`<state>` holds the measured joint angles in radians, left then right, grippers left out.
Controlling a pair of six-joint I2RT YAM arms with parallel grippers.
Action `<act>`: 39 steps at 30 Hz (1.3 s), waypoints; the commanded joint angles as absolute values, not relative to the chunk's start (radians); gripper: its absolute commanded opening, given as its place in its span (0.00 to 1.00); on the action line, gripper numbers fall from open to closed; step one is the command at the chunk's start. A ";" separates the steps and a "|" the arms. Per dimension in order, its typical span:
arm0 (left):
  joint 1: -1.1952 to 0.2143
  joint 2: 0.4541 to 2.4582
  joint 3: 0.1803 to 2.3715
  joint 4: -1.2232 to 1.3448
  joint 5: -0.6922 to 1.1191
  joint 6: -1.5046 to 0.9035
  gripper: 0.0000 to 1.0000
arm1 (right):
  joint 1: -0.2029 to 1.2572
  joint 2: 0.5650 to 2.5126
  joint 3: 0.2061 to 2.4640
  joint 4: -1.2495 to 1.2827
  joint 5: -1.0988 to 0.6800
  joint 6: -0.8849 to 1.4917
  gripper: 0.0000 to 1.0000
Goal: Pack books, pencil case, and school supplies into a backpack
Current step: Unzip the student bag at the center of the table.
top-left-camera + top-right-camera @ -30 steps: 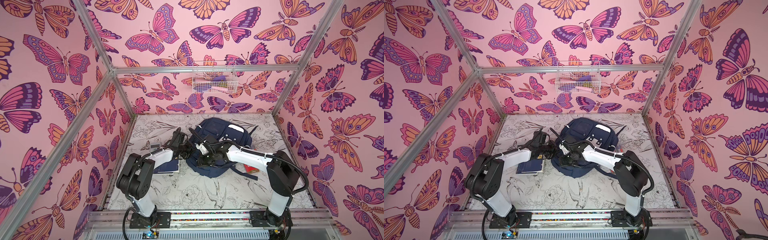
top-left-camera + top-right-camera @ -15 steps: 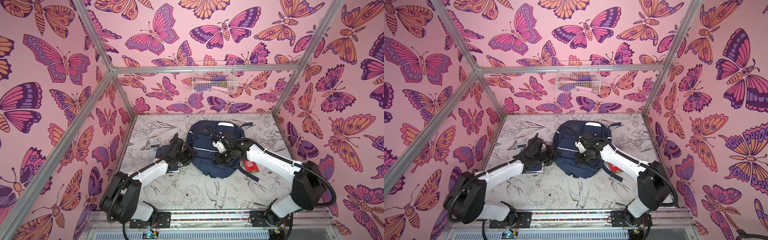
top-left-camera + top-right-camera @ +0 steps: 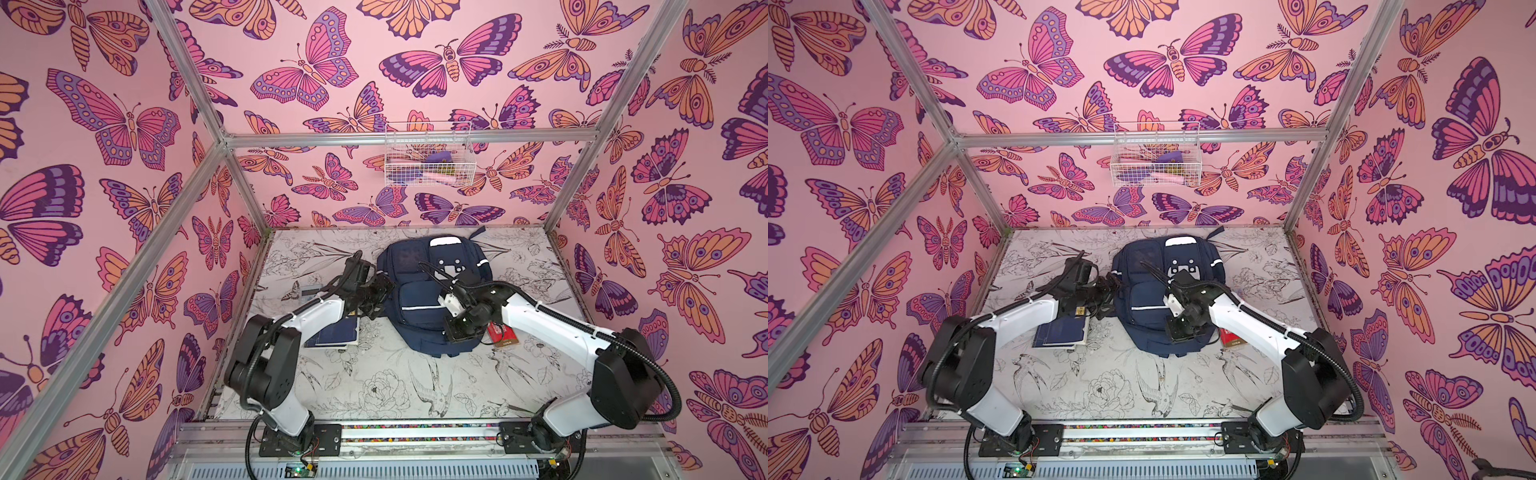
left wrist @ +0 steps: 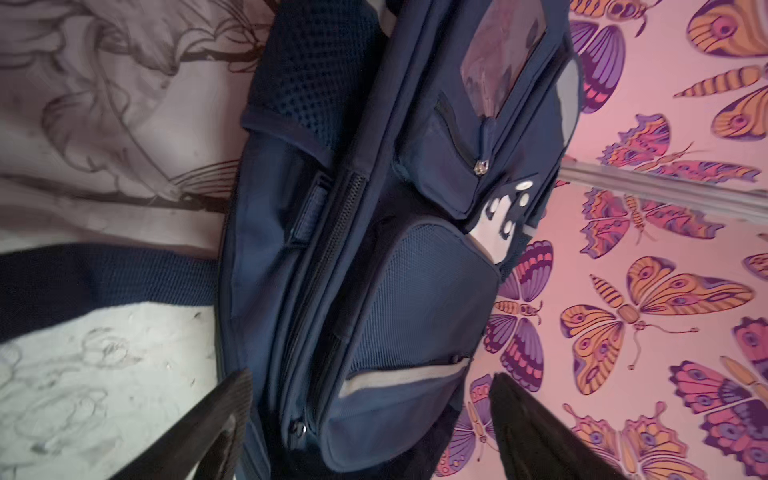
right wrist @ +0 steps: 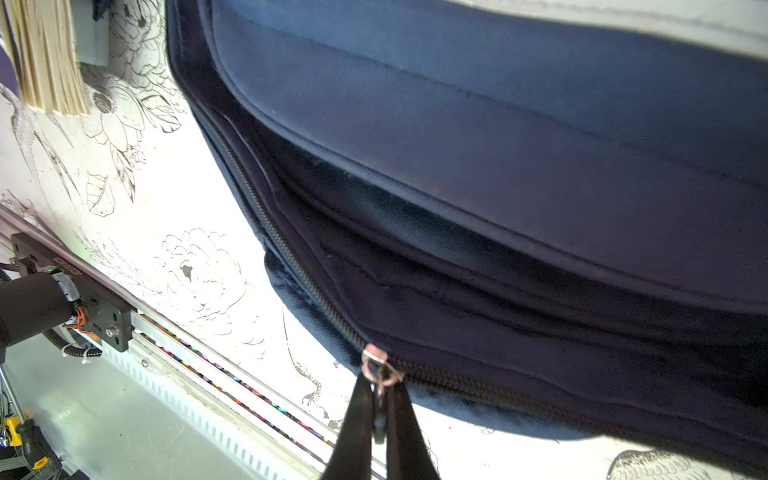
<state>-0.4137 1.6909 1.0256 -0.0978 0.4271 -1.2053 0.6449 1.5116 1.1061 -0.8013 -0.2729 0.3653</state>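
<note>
Two white-and-black arms reach in over the white tabletop [image 3: 374, 386], which is printed with black line drawings of flowers and birds. A navy-blue fabric backpack [image 3: 432, 299] with white reflective stripes lies flat, front pockets up, toward 12 o'clock of the tabletop's middle in both top views.

The left jaws sit at the backpack's 9 o'clock edge. In the left wrist view their dark fingers [image 4: 224, 415] stand wide apart, one on each side of the striped front pocket, holding nothing.

The right jaws are at the backpack's 5 o'clock corner. In the right wrist view they are pinched narrow on a small metal zip pull [image 5: 376, 365] on the zip along the backpack's edge.

A stack of dark blue hardback books [image 3: 332, 332] lies flat at 8 o'clock of the backpack, just beside it and partly under the left forearm. A small pale blue-grey flat item [image 3: 306, 291] lies at 11 o'clock of the books, too small to make out. A small red flat packet [image 3: 505, 336] lies at 4 o'clock of the backpack, partly hidden by the right forearm.

A white wire basket [image 3: 428, 158] hangs on the back wall at 12 o'clock, with pink and purple things inside.
</note>
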 commanded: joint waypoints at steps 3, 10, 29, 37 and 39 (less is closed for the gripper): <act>-0.441 1.762 1.086 -0.124 0.507 -1.154 0.74 | 0.660 1.526 1.115 -0.809 -0.289 0.351 0.00; -0.477 1.831 1.118 -0.135 0.522 -1.133 0.60 | 0.662 1.524 1.117 -0.799 -0.298 0.360 0.00; -0.510 1.820 0.997 0.192 0.588 -1.347 0.00 | 0.739 1.564 1.089 -0.605 -0.394 0.483 0.00; -0.535 1.726 0.818 0.448 0.512 -1.571 0.00 | 0.787 1.743 1.167 -0.224 -0.503 0.617 0.05; -0.539 1.695 0.786 0.475 0.490 -1.594 0.00 | 0.782 1.786 1.213 -0.212 -0.528 0.603 0.06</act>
<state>-0.5240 1.7546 0.8253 0.3466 0.5140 -1.4746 0.7799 1.7508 1.1267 -0.3885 -0.4458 0.5793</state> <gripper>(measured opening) 0.094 0.092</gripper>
